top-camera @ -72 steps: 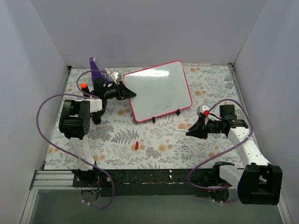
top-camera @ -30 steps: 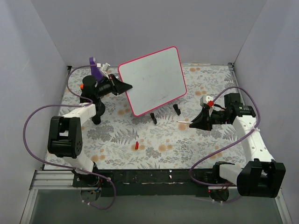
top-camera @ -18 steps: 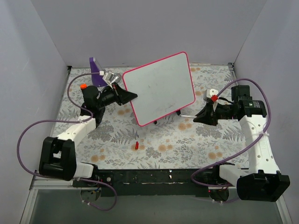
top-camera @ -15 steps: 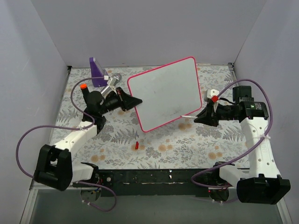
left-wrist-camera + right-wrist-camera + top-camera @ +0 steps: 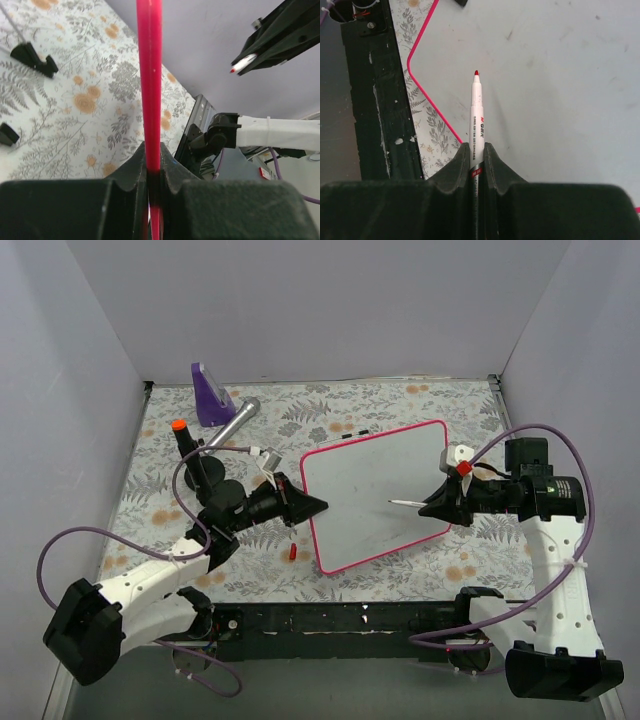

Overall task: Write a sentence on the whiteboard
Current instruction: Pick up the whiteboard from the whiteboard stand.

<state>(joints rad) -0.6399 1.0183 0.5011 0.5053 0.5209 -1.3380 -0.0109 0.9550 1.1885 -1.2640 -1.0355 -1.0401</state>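
Left hand (image 5: 314, 506) holds whiteboard (image 5: 372, 475); right hand (image 5: 432, 508), marker (image 5: 403, 502).

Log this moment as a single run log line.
left end effector: shut on whiteboard frame | right end effector: shut on marker, red tip over board face | written: nothing yet

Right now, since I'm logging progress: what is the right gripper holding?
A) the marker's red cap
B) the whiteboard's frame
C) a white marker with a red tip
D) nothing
C: the right gripper is shut on the white marker, its red tip aimed at the whiteboard.
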